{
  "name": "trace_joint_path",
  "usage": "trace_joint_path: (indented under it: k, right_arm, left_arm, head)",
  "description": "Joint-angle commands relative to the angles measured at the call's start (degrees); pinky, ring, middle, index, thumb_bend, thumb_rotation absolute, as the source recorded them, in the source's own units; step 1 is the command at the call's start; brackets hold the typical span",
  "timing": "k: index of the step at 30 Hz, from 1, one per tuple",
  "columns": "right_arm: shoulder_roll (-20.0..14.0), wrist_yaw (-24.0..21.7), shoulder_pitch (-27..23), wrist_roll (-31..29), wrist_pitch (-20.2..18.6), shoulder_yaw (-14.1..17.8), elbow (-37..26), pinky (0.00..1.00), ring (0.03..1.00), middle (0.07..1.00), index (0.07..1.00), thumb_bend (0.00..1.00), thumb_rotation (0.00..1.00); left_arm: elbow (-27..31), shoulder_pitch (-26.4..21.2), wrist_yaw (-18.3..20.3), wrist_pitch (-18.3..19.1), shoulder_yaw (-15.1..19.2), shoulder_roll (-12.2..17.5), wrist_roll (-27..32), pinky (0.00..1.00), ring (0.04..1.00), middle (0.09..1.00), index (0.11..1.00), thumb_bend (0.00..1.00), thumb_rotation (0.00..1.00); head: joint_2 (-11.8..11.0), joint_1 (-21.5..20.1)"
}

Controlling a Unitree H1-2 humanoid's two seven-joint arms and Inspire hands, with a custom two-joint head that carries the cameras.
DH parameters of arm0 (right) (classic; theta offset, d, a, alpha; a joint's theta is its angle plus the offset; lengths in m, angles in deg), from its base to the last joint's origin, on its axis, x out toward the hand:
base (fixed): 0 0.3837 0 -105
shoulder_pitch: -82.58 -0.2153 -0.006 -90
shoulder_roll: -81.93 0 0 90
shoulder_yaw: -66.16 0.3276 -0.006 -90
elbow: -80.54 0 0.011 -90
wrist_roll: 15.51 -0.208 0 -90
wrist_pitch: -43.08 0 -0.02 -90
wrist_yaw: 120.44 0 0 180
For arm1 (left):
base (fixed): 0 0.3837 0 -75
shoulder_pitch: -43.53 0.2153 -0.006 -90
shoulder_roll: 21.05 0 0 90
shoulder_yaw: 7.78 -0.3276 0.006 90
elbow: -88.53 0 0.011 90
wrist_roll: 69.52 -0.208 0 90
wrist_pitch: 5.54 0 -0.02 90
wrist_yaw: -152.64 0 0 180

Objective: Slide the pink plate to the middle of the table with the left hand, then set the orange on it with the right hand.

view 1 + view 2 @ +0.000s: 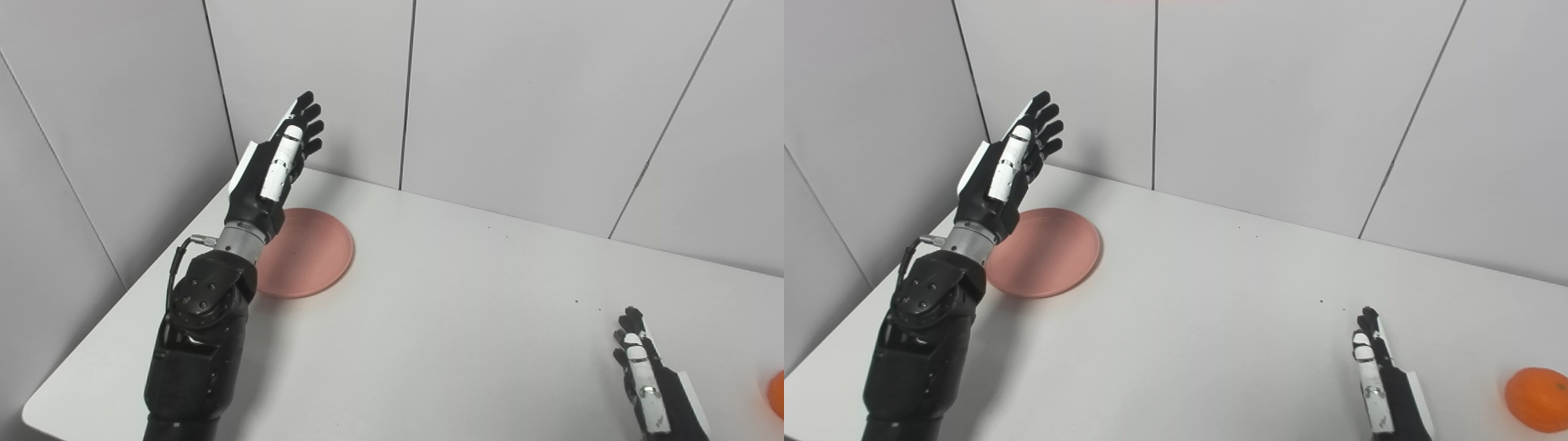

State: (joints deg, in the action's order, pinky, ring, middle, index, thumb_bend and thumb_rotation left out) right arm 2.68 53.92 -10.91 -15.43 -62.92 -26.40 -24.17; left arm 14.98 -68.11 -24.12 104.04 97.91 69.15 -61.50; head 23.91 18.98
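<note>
The pink plate [309, 251] lies flat at the table's far left, near the back corner. My left hand [275, 165] is raised above the plate's left rim, open, fingers straight and pointing up toward the wall, holding nothing. Its wrist hides a bit of the plate's left edge. The orange [1537, 399] rests on the table at the near right edge. My right hand [1381, 383] stays low at the bottom right, open and flat, a short way left of the orange and not touching it.
The white table [459, 318] has rounded corners and a few dark specks on its right half. Grey panelled walls [520, 92] close in directly behind and to the left of the table.
</note>
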Motion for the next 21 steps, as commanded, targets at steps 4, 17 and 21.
trace_joint_path:
  k: [4, 17, 21]
  right_arm:
    - [-0.21, -0.08, -1.16, -0.66, 0.54, 0.52, -1.63, 1.0, 1.0, 1.0, 1.0, 0.04, 1.0]
    - [-0.53, -0.37, -1.01, -0.49, -0.53, 0.32, -2.65, 1.0, 1.0, 1.0, 1.0, 0.05, 1.0]
    - [-0.62, -0.41, -1.07, -0.52, -0.16, 0.36, -2.44, 1.0, 1.0, 1.0, 1.0, 0.04, 1.0]
  left_arm:
    - [-2.74, -3.42, -1.35, -1.61, 2.1, 2.38, 1.09, 0.94, 0.96, 0.965, 0.943, 0.35, 1.0]
    - [-9.15, -3.58, -1.04, -2.92, 6.62, 6.05, 4.79, 0.93, 0.945, 0.952, 0.932, 0.35, 1.0]
    - [-10.7, -3.13, -0.71, -2.12, 7.75, 7.09, 6.15, 0.96, 0.953, 0.954, 0.929, 0.35, 1.0]
  head:
    - [0.1, 0.12]
    - [0.26, 0.38]
    - [0.31, 0.47]
